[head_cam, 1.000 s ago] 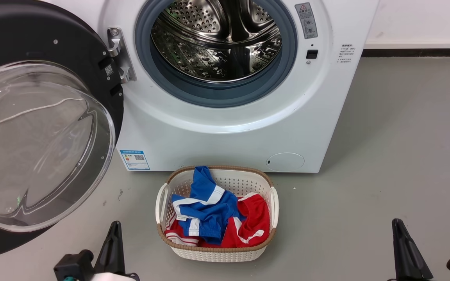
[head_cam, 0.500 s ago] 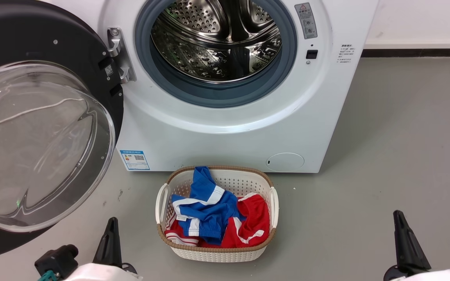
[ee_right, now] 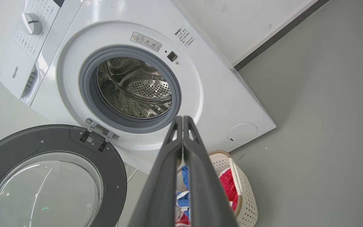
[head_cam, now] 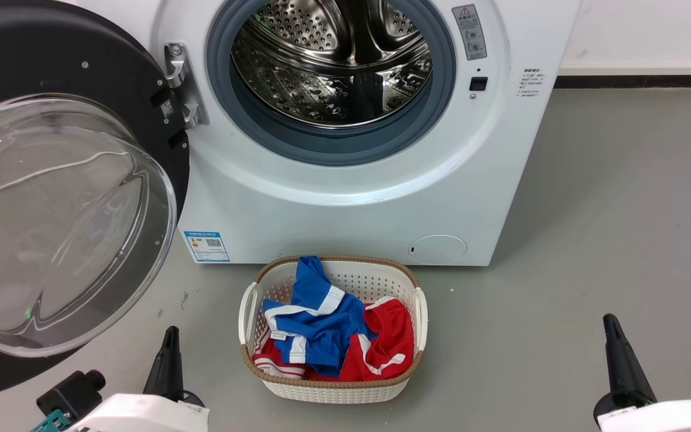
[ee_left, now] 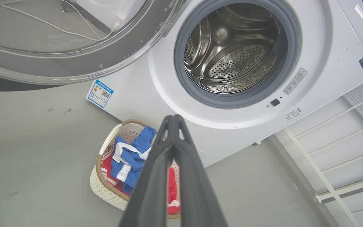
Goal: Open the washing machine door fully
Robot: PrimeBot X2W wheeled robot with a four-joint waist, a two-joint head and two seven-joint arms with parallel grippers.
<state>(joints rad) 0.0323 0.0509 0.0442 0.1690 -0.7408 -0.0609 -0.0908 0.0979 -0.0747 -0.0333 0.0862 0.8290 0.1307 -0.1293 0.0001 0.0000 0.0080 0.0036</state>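
Grey floor (head_cam: pixel 621 210), white wall with dark skirting (head_cam: pixel 639 81) behind. White washing machine (head_cam: pixel 351 204) stands on the floor in front of that wall. The washing machine door (head_cam: pixel 51 54) is swung wide out on its hinge (head_cam: pixel 180 84) at the machine's left side in the head view. Its inner face and clear glass bowl (head_cam: pixel 63 222) are turned toward the camera. Opening is exposed: grey rubber ring (head_cam: pixel 321 144) around the steel drum (head_cam: pixel 333 66). White basket (head_cam: pixel 333 393) with a brown rim sits on the floor just in front of the machine's lower front edge. It holds a blue garment (head_cam: pixel 315 324) lying over a red garment (head_cam: pixel 390 348). Left gripper (ee_left: pixel 172 118): fingers pressed together, gripping nothing, low at the head view's lower left, apart from door and basket. Right gripper (ee_right: pixel 183 118): same, fingers together and empty, at the lower right over bare floor, well apart from the door.
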